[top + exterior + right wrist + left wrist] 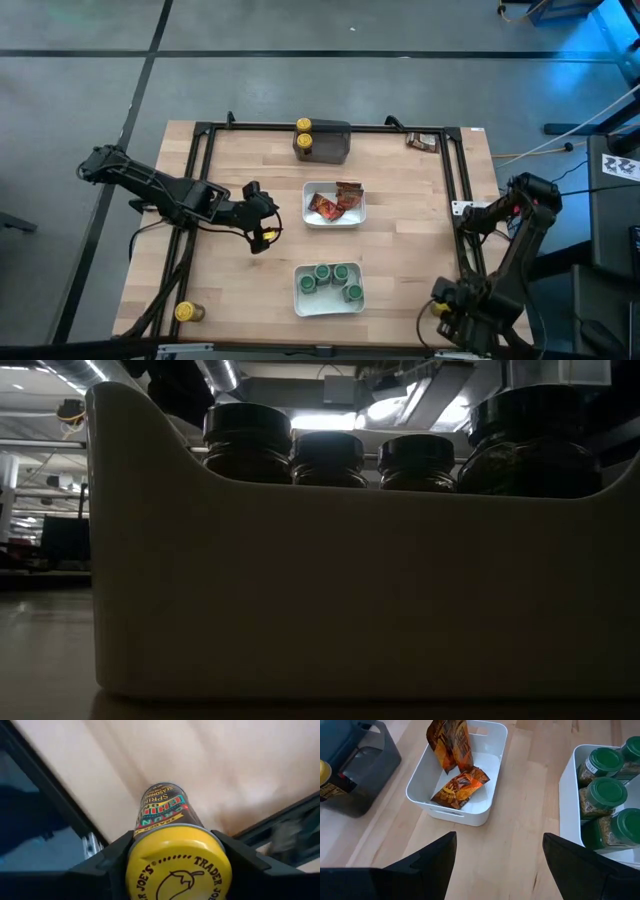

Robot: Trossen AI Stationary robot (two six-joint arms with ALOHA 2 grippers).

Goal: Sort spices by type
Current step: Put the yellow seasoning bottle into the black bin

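**Q:** So what have you got in your right gripper (177,855) there at the near right corner of the table (400,250)?

**A:** You're clamped on a yellow-lidded spice jar (172,845), fingers pressing both sides of the lid. Looks like a solid grab. Your left gripper (497,865) hangs spread wide with nothing in it, over bare wood left of the two white trays.

**Q:** How's that jar going to behave?

**A:** Rigid round sides, probably glass or hard plastic with a slick label, so my guess is it can twist or slide if you squeeze off-centre. Light enough, though. Gripping below the lid rim seems smart, since the lip should catch on the fingers if it slips.

**Q:** Where's everything else?

**A:** Green-lidded jars (330,280) sit in the near tray (300,300), orange sachets (335,203) in the middle tray (312,220). Two more yellow-lidded jars stand in the dark grey bin (330,145) at the far edge, one more (186,312) is at the near left corner, and a stray sachet (421,141) lies far right. Sachets are floppy, so pinch those flat.
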